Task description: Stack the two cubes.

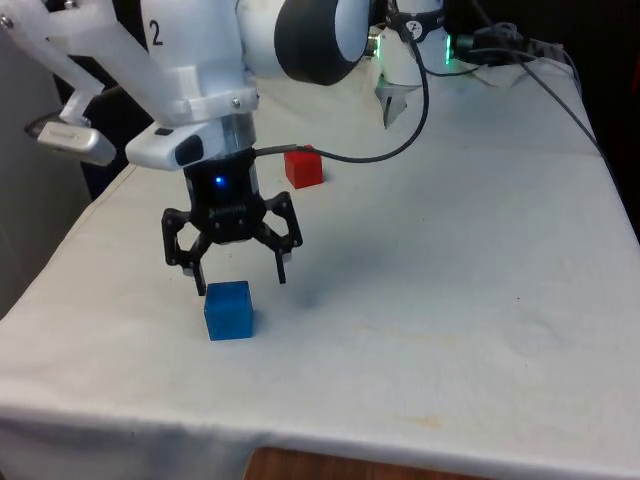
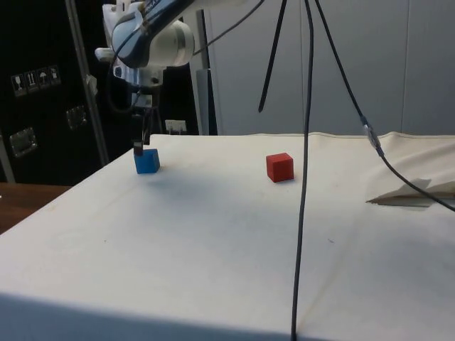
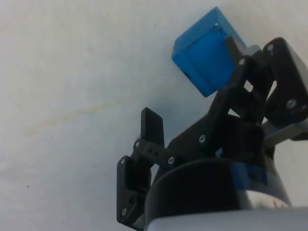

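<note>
A blue cube point(image 1: 228, 310) sits on the white cloth near the table's front edge, towards the front view's left. My gripper point(image 1: 241, 282) hangs open just above and slightly behind it, with nothing held. In the wrist view the blue cube point(image 3: 204, 57) lies close against one finger point(image 3: 234, 48), off-centre from the gripper point(image 3: 192, 84). A red cube point(image 1: 303, 167) rests further back on the table, apart from the blue one. From the side, the blue cube point(image 2: 147, 161) is under the gripper point(image 2: 140, 144) and the red cube point(image 2: 280, 168) stands well to its right.
A black cable point(image 1: 400, 145) curves from the wrist over the table in front of the red cube. A folded white piece point(image 1: 392, 100) stands near the robot's base. The table's front edge point(image 1: 330, 440) is close to the blue cube.
</note>
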You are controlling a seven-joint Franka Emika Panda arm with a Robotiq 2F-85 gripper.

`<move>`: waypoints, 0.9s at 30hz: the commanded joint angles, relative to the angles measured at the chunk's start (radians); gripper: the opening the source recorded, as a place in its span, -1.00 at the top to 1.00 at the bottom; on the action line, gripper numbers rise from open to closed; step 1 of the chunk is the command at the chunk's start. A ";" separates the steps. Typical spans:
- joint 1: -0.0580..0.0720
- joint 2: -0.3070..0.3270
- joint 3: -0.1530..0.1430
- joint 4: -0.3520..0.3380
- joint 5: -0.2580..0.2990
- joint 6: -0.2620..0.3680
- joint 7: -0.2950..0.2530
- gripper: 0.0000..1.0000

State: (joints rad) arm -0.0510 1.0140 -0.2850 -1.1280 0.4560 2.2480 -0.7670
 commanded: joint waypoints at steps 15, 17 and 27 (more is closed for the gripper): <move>-0.015 0.046 -0.027 0.054 0.068 -0.036 -0.035 -1.00; -0.023 0.071 -0.036 0.096 0.062 -0.070 -0.026 -1.00; -0.028 0.080 -0.052 0.107 0.065 -0.070 -0.029 -1.00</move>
State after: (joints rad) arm -0.0740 1.0800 -0.3380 -1.0480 0.5240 2.1980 -0.8030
